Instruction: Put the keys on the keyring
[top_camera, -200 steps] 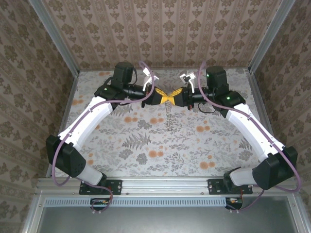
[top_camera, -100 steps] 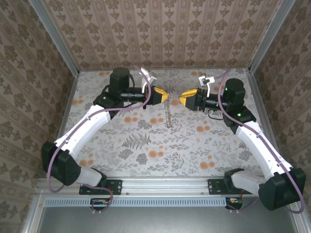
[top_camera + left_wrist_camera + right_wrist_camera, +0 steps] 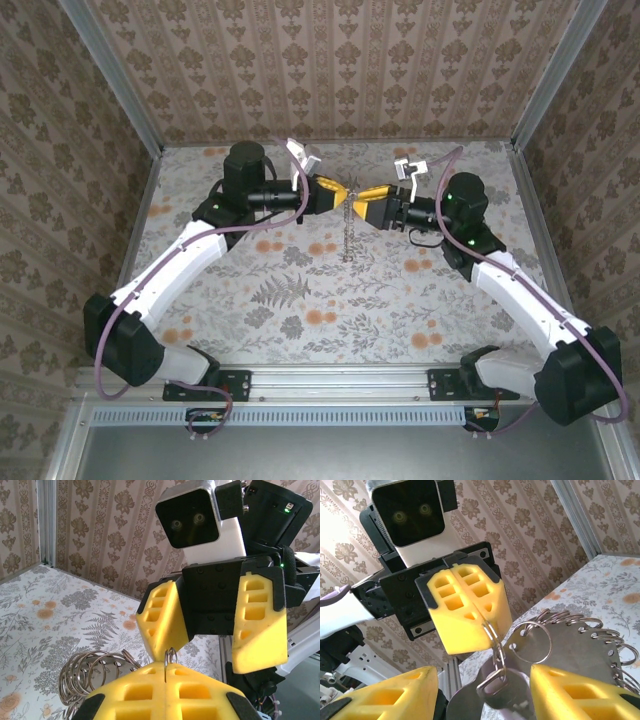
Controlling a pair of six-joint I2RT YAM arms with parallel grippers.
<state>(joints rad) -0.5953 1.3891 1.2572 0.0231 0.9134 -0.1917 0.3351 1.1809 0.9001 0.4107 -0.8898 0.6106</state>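
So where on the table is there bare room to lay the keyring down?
The widest bare patch of the table lies between left arm and right arm, before the near rail. It is crowded at the far middle, where the left gripper and right gripper meet and the keyring hangs.

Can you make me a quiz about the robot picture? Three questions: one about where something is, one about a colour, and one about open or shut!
1. Where is the keyring chain?
A. Lying by the arm bases
B. Hanging from the left gripper
C. Inside the right gripper

2. What colour are the finger pads?
A. Yellow
B. Blue
C. Green

3. How is the right gripper?
A. Open
B. Shut on the chain
C. Shut on nothing

Answers:
1. B: the keyring chain dangles below the left gripper, whose shut tips pinch a ring.
2. A: the finger pads are bright yellow.
3. A: the right gripper has a wide gap between its fingers and holds nothing.
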